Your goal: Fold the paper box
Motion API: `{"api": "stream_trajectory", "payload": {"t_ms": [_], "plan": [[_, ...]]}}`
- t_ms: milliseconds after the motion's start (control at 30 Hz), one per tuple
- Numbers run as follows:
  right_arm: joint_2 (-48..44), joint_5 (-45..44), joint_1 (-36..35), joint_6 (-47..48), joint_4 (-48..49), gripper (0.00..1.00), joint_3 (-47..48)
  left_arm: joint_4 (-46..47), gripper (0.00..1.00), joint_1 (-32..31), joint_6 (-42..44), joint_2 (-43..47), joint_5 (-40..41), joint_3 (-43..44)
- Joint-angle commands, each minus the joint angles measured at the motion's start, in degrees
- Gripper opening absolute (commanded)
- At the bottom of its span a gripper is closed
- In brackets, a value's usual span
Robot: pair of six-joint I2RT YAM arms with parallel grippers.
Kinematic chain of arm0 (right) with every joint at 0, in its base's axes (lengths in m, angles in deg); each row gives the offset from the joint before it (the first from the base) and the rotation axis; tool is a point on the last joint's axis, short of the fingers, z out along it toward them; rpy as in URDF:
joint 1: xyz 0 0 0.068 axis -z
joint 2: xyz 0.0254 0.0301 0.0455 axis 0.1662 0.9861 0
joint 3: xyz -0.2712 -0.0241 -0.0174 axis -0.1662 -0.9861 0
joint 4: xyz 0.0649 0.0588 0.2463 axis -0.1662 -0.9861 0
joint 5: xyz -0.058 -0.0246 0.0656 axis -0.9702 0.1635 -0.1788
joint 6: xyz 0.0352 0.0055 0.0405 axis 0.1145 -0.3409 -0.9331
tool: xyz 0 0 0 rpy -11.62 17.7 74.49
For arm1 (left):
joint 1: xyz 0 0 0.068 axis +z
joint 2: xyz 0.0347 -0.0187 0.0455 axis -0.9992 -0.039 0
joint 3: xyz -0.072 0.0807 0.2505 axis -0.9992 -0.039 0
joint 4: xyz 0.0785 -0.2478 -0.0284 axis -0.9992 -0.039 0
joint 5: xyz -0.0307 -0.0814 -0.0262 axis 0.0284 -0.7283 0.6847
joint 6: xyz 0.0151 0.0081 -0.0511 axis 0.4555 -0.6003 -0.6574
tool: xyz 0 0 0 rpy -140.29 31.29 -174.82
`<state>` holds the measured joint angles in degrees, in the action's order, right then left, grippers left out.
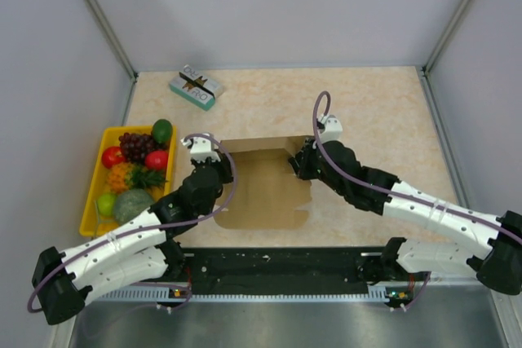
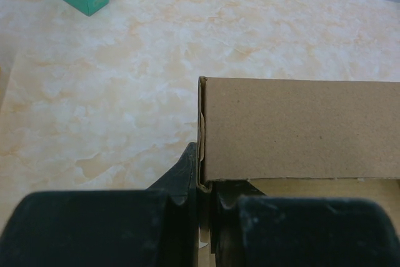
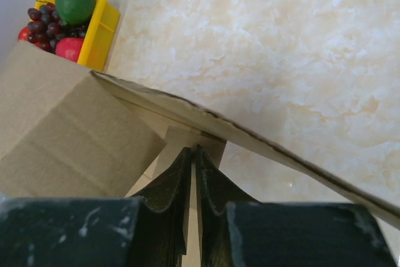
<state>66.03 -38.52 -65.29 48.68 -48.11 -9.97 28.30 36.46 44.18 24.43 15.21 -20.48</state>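
The paper box (image 1: 265, 193) is a brown cardboard sheet lying in the middle of the table, with its far flaps raised. My left gripper (image 1: 217, 152) is at its far left corner. In the left wrist view this gripper (image 2: 205, 178) is shut on the edge of an upright cardboard wall (image 2: 300, 129). My right gripper (image 1: 294, 164) is at the far right corner. In the right wrist view it (image 3: 193, 152) is shut on a small cardboard tab (image 3: 209, 142) beneath a raised flap (image 3: 56, 136).
A yellow tray (image 1: 91, 201) of fruit stands left of the box, close to my left arm; its corner (image 3: 103, 29) shows in the right wrist view. A teal-and-white printed box (image 1: 196, 87) lies at the back left. Grey walls enclose the table.
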Motion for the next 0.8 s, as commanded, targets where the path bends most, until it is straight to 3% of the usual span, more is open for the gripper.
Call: {"api": "stream_trajectory", "payload": {"t_ms": [0, 267, 367, 400, 467, 533, 767], "plan": [[-1.17, -1.24, -0.7, -1.29, 2.93, 0.06, -3.06, 3.36, 0.0, -0.19, -4.08, 3.2, -1.77, 0.42], [-5.74, 2.36, -0.44, -3.05, 1.63, 0.08, -3.95, 4.33, 0.0, -0.11, -5.49, 3.65, -2.47, -0.37], [-8.72, 5.07, 0.35, -1.3, -3.55, 0.15, -0.8, 3.98, 0.0, -0.11, -4.53, 2.95, -2.39, -0.11], [-9.52, 6.31, 0.44, -0.08, -4.96, 0.23, 0.0, 3.71, 0.0, -0.11, -4.27, 2.43, -1.95, 0.15], [-12.14, 11.21, 1.14, 5.89, -10.23, 0.29, 2.37, 2.84, 0.0, -0.11, -2.69, 2.07, -1.6, 0.33], [-14.78, 13.78, 1.41, 13.33, -15.83, 0.41, 3.44, 2.22, 0.0, -0.11, -0.76, 1.8, -1.25, 0.68], [-24.81, 16.0, 5.96, 23.66, -29.57, 0.6, 11.34, -5.85, 0.0, 0.07, 0.76, 0.66, -1.95, 4.36]]}}
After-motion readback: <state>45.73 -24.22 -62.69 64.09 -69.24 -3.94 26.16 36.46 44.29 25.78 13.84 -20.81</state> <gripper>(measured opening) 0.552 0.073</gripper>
